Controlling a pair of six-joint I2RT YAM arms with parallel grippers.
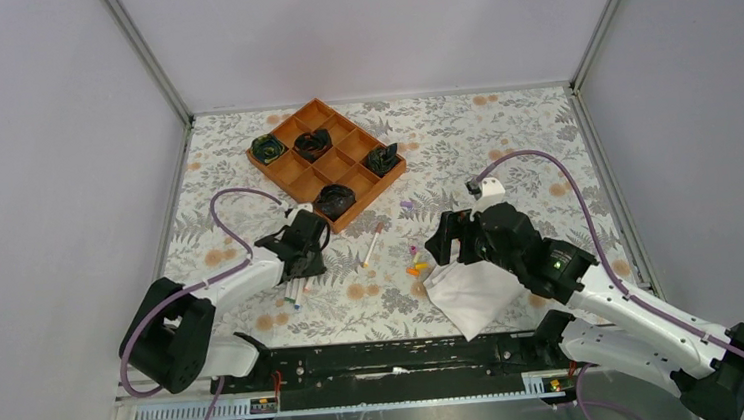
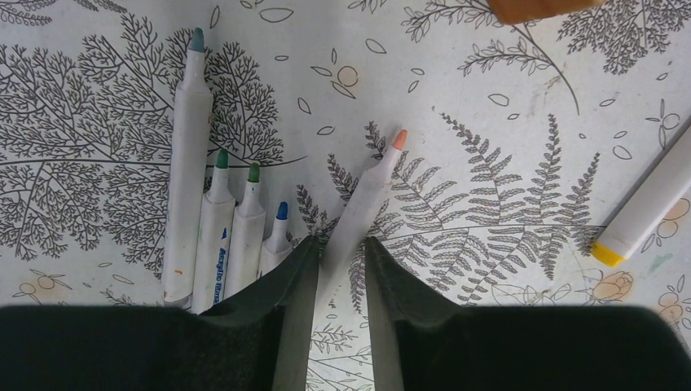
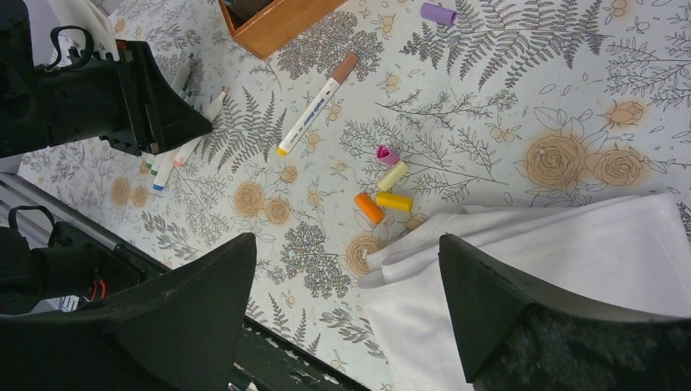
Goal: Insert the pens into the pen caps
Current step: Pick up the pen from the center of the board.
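My left gripper (image 2: 341, 244) is low over the floral mat, its jaws closing on the barrel of a white pen with a peach tip (image 2: 371, 183). Several more white pens (image 2: 213, 236) with green and blue tips lie side by side just left of it. Another pen (image 3: 318, 102), with a brown end and a yellow end, lies alone near the tray. My right gripper (image 3: 349, 240) is wide open and empty, above the cloth's edge. In front of it lie the pen caps: pink (image 3: 388, 154), pale yellow (image 3: 393, 175), yellow (image 3: 393, 201) and orange (image 3: 368, 208). A purple cap (image 3: 440, 13) lies farther off.
A wooden compartment tray (image 1: 327, 163) holding black objects stands at the back, left of centre. A folded white cloth (image 1: 475, 297) lies under the right arm near the front edge. A black rail (image 1: 390, 359) runs along the table's near edge.
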